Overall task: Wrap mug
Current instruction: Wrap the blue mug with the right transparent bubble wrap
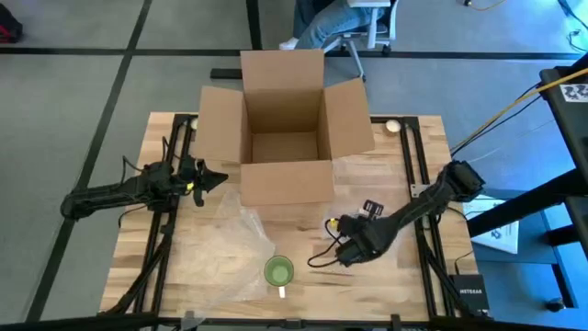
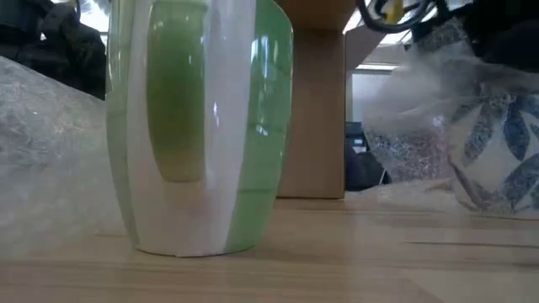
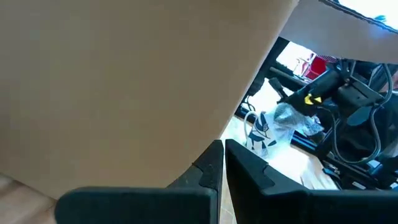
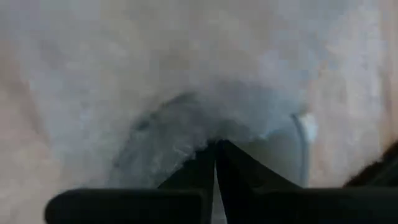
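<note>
The green mug with a cream handle stands upright on the table near its front edge, on the edge of a clear bubble-wrap sheet. No gripper touches it. Just right of it, my right gripper is shut on a second piece of bubble wrap, which covers a blue-and-white patterned cup. My left gripper hovers shut by the left front corner of the cardboard box, with nothing between its fingers. My right gripper pinches a bunched part of the bubble wrap between its two fingertips, slanting down from the table's right side. The wrap drapes over the patterned cup, whose lower part sits on the table. How many layers it holds, I cannot tell.
The open cardboard box fills the far middle of the table, its flaps spread outward. More bubble wrap lies right of the box. Beyond the far edge there is a person on a chair. Bare wood shows at the front right.
</note>
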Controlling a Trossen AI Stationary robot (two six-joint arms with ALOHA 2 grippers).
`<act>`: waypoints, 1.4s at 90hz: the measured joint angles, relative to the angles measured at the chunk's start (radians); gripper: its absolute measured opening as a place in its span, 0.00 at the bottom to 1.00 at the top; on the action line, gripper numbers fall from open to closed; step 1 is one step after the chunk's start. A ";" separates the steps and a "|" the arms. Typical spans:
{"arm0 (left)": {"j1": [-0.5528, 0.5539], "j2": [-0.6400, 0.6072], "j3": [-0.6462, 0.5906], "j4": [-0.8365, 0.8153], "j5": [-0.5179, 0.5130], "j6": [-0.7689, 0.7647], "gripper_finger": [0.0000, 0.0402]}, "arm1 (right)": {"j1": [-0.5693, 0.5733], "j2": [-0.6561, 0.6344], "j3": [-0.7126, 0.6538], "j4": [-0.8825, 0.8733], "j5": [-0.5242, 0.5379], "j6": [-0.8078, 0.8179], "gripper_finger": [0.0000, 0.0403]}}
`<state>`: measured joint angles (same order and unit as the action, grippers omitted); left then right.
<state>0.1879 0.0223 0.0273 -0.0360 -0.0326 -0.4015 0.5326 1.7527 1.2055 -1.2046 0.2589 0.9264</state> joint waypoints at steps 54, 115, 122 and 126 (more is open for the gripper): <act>0.000 0.000 0.000 0.001 0.006 -0.010 0.00 | -0.043 -0.002 -0.035 0.168 -0.074 -0.120 0.01; 0.000 0.000 -0.001 0.013 0.007 -0.016 0.00 | -0.029 -0.004 0.105 0.064 -0.130 -0.198 0.41; 0.000 0.000 -0.001 0.012 0.008 -0.018 0.00 | -0.028 -0.010 0.119 0.025 -0.128 -0.198 0.41; 0.000 0.000 -0.001 0.012 0.012 -0.021 0.00 | -0.028 -0.013 0.121 0.010 -0.120 -0.198 0.41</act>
<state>0.1879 0.0223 0.0261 -0.0242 -0.0203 -0.4230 0.5043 1.7401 1.3269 -1.1947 0.1387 0.7280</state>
